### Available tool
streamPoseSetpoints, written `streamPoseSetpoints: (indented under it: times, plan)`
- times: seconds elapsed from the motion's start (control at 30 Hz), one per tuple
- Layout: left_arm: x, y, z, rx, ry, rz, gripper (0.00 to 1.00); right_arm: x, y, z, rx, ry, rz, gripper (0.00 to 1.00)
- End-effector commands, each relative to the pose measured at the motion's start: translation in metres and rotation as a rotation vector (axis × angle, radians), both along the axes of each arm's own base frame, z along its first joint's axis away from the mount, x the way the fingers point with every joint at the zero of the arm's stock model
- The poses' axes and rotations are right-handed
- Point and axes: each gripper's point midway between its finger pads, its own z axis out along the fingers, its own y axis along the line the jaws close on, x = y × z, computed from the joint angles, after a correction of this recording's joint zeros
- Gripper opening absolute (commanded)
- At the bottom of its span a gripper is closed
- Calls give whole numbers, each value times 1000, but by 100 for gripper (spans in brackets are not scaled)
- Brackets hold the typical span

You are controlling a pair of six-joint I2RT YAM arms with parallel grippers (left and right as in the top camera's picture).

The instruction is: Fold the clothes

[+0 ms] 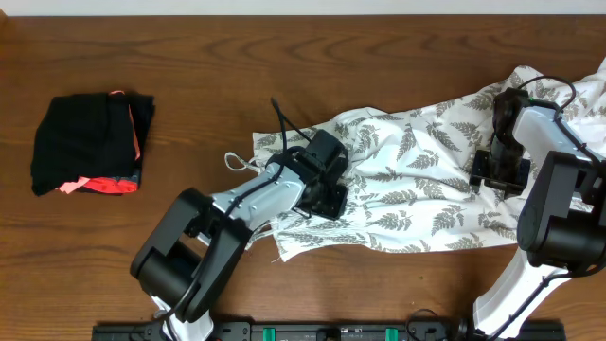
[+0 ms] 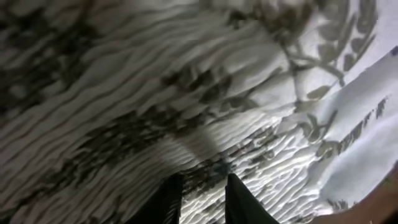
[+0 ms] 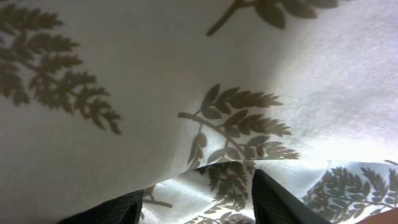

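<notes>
Overhead, the dress [image 1: 417, 180] sprawls crumpled on the table [image 1: 284, 66] from centre toward 3 o'clock, cut off by the frame edge. At its 9 o'clock end the left gripper [image 2: 204, 186] has its fingers slightly apart over gathered cloth. Toward 3 o'clock the right gripper [image 3: 199, 193] has its fingers apart on top of the cloth, and I cannot tell whether it grips.

Dark brown wooden table [image 1: 284, 66], grain running left to right, fills nearly the whole overhead view. Thin pale strip [image 1: 284, 6] beyond the far edge; wall or floor, cannot tell. Light is even, with a faint sheen on the wood toward the far edge and soft shadows. Black rail [image 1: 331, 332] along the near edge. Wrist views: only a brown sliver of the table at the bottom right corner.
</notes>
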Motion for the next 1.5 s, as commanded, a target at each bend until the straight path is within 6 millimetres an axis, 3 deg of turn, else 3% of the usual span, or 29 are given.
streamPoseSetpoints:
  times: [0.0, 0.13, 0.47, 0.6, 0.77, 0.87, 1.03, 1.17, 1.33, 1.47]
  plan:
    - [-4, 15, -26, 69, 44, 23, 25, -2, 13, -10, 49, 23, 11, 55]
    - [6, 37, -30, 113, 53, 80, 25, 0, 17, -9, 61, 15, 14, 55]
    - [50, 122, -32, 142, 106, 337, 25, 16, 45, -3, 190, -57, 109, 58]
    - [58, 137, -32, 138, 100, 371, 25, 20, 56, 0, 202, -73, 154, 59]
    - [61, 137, -32, 134, 83, 359, 25, 25, 66, 0, 188, -81, 210, 59]
    - [65, 140, -31, 129, 74, 370, 25, 27, 54, 0, 111, -83, 186, 60]
    - [73, 160, -32, 137, 74, 428, 25, 31, 15, 3, -20, -100, 125, 66]
    - [78, 174, -32, 135, 77, 471, 25, 32, -12, 2, -33, -136, 48, 66]
    - [80, 178, -32, 133, 74, 484, 25, 28, -43, 2, -44, -160, -39, 69]
    - [82, 178, -31, 130, 67, 484, 25, 24, -51, 0, -5, -178, -92, 69]
